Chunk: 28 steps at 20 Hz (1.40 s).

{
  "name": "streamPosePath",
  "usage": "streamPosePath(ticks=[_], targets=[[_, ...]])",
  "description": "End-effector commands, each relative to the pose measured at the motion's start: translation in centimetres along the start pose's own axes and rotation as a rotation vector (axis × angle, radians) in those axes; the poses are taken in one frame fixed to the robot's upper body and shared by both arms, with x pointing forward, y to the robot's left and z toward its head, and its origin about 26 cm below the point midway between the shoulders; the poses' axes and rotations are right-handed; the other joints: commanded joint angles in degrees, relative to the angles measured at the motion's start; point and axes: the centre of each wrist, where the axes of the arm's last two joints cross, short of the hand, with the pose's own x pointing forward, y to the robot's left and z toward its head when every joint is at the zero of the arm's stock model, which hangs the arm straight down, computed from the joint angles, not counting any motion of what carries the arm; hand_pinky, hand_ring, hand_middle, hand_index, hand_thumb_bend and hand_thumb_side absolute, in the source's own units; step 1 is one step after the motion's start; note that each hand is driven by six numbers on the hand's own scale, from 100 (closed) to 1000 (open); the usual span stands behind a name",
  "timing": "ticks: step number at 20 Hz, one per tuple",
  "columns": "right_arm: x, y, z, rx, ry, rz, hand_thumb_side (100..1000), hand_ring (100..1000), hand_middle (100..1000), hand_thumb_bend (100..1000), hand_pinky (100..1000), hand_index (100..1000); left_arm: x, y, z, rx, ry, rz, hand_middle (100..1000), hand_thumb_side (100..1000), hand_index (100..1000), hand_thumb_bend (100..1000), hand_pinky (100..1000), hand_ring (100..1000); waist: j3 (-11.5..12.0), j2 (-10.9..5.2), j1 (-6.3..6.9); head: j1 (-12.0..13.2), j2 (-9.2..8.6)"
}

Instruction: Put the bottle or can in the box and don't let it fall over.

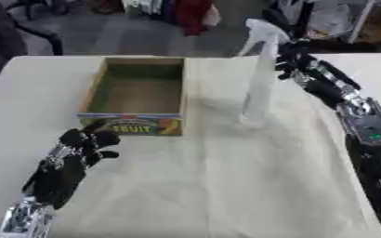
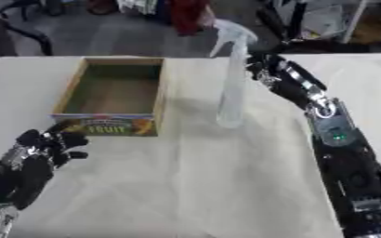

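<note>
In the left eye view, a tall clear spray bottle [image 1: 259, 79] stands upright on the cloth-covered table [image 1: 226, 176], just to the right of the box [image 1: 137, 93] and not inside it. The box is an open cardboard tray with a green inner wall and a bright printed front panel facing the camera; nothing lies in it. The right hand [image 1: 290, 58] comes in from the lower right along a black and silver arm [image 1: 360, 121] and sits against the bottle's upper part, just under the white spray head; its fingers look curled near the bottle's neck, but whether they close round it I cannot tell. The left hand [image 1: 76, 151] shows at the lower left, just in front of the box's near left corner, holding nothing, its fingers loosely bent and pointing up toward the box. In the right eye view, the bottle's base rests on the table near the box's right front corner, with a narrow strip of cloth between them. The right hand again meets the bottle high up on its right side. The left hand sits nearer the lower left edge, apart from the box, fingers relaxed. Chairs and clutter show beyond the table's far edge.
</note>
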Motion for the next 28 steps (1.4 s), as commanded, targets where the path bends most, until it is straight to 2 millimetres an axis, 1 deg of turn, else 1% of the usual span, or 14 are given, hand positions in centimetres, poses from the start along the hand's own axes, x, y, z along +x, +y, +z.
streamPosePath(ticks=[1, 13, 28], targets=[[0.9, -0.9, -0.9, -0.002, -0.026, 0.035, 721, 862, 837, 100, 806, 961, 0.8, 0.1, -0.5, -0.016, -0.028, -0.013, 775, 1000, 990, 242, 796, 859, 0.1, -0.81, 0.02, -0.2, 0.29], [1.1, -0.6, -1.8, -0.004, -0.022, 0.059, 716, 862, 835, 100, 812, 960, 0.8, 0.0, -0.6, -0.022, -0.032, -0.007, 774, 1000, 990, 242, 795, 858, 0.7, -0.93, 0.15, -0.7, 0.34], [0.8, 0.1, -2.4, 0.009, 0.004, 0.078, 722, 852, 832, 100, 815, 955, 0.8, 0.0, -0.6, -0.025, -0.033, -0.003, 773, 1000, 990, 245, 795, 857, 0.8, -0.9, 0.22, -0.9, 0.4]])
